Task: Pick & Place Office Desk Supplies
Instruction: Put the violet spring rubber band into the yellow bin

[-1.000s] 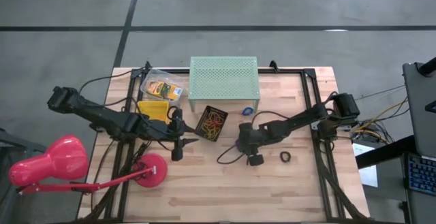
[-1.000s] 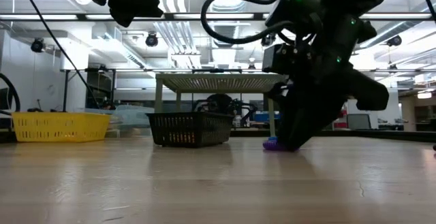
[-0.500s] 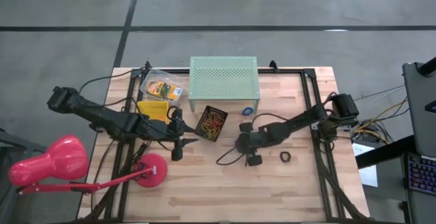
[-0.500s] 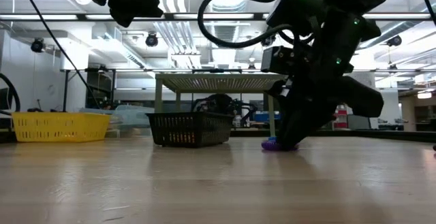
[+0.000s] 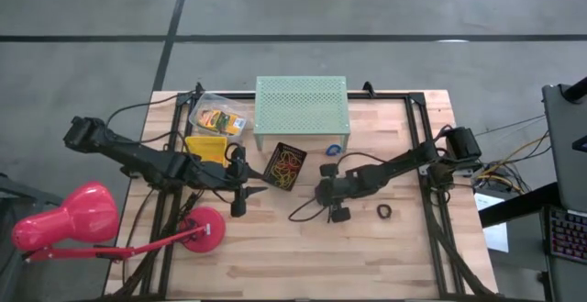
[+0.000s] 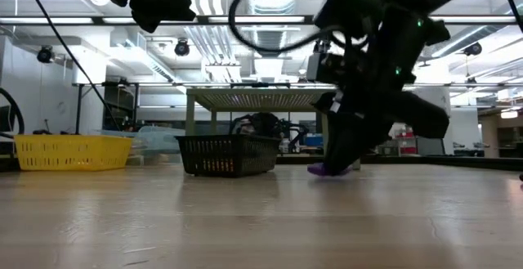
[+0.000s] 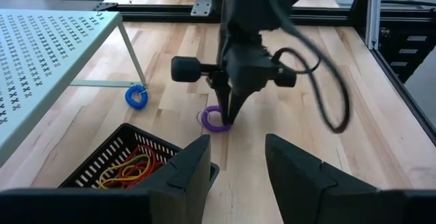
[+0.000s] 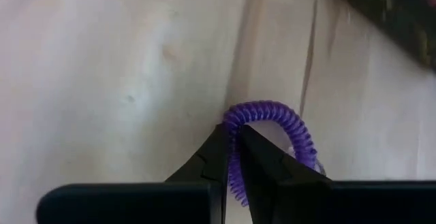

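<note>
The right jaws [image 8: 231, 157] are pressed together on a purple coiled band [image 8: 272, 125], pinching one side of its loop between the two dark tips while the rest of the coil curls out past them over the wooden desk [image 5: 275, 247]. From the left wrist view, the same right jaws [image 7: 228, 118] point down at the purple coiled band [image 7: 212, 118], whose far side lies on the wood. In the low view the band [image 6: 323, 169] shows as a small purple shape at the bottom of the right arm, at desk level. Near these jaws, toward the left arm, stands a black mesh basket [image 5: 285, 165] holding red, orange and yellow rubber bands [image 7: 129, 169]. Beyond them a blue coiled band [image 5: 336, 149] lies beside a leg of the mint-green stand [image 5: 301, 107], and on their other side a small black ring [image 5: 384, 211] rests apart on the wood. The left jaws [image 7: 235, 163] hang spread and empty high above the table. Behind the left jaws sit a yellow box [image 5: 206, 147] and a clear plastic tub of yellow-orange packets [image 5: 218, 117]; the pink lamp [image 5: 83, 219] stands off to their side.
</note>
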